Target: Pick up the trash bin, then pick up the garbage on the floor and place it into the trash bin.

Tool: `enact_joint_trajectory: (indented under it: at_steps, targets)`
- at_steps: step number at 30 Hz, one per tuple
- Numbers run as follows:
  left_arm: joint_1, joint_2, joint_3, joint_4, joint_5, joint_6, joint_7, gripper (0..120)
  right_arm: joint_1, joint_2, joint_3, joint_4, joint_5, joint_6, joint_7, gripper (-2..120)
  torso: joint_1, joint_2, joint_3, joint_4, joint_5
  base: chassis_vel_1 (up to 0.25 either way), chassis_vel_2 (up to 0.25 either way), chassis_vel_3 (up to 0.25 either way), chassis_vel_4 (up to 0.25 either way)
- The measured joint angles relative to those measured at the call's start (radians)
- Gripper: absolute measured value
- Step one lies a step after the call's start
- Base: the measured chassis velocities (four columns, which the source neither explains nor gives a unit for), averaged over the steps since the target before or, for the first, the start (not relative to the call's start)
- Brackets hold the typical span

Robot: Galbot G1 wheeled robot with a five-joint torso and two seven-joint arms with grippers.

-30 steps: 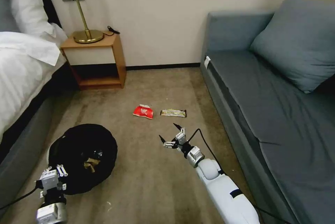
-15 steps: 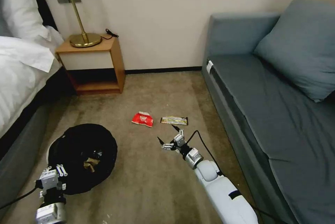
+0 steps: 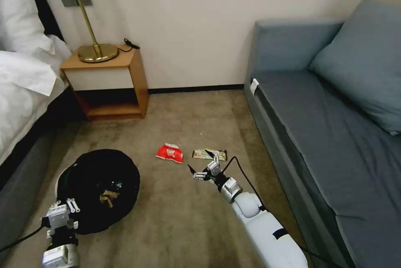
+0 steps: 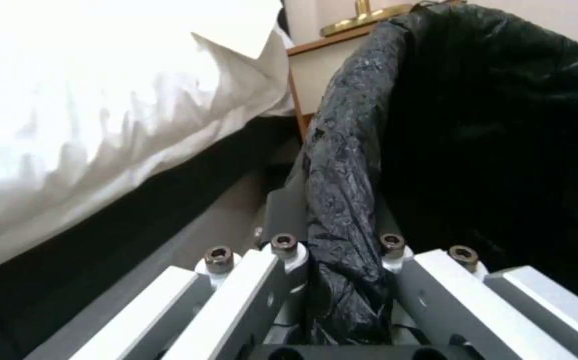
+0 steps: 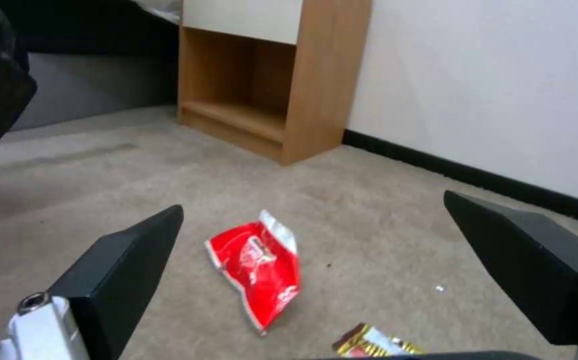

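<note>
Soft, even indoor light across the head view, no hard shadows on the carpet (image 3: 188, 218). The white bedding (image 4: 88, 90) blows out to pure glare at upper left of the left wrist view. The black bin liner (image 4: 476, 125) swallows detail at right there. The right wrist view's near fingers (image 5: 122, 270) are soft, out of focus.

Ahead of you, a beige short-pile carpet (image 3: 188, 226) runs to a plain cream wall (image 3: 196, 21) edged by a dark skirting board (image 3: 196, 89). At your left stands an open wooden nightstand with a white drawer front (image 3: 110, 82), carrying a brass-based lamp with a pale shade (image 3: 90, 46) and a black cable (image 3: 130, 44). Beside the nightstand lies a bed with white linen (image 3: 19, 92). At your right sits a grey-blue fabric sofa (image 3: 326, 134) bearing a matching square cushion (image 3: 363, 63).
</note>
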Motion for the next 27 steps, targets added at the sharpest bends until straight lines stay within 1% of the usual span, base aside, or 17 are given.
enact_joint_trajectory:
  at_steps: [12, 27]
  targets:
    - [-0.012, 0.001, 0.003, 0.018, 0.0, 0.002, 0.0, 6, 0.005, 0.004, 0.004, -0.02, -0.015, 0.01, 0.0, 100, 0.0, 0.0, 0.0, 0.0, 0.0, -0.129, 0.131, 0.13, -0.129]
    - [-0.018, 0.014, 0.003, 0.031, -0.009, 0.003, 0.0, 6, 0.0, 0.015, 0.002, -0.02, -0.038, 0.016, 0.0, 100, 0.0, 0.0, 0.0, 0.0, 0.0, -0.123, 0.125, 0.126, -0.129]
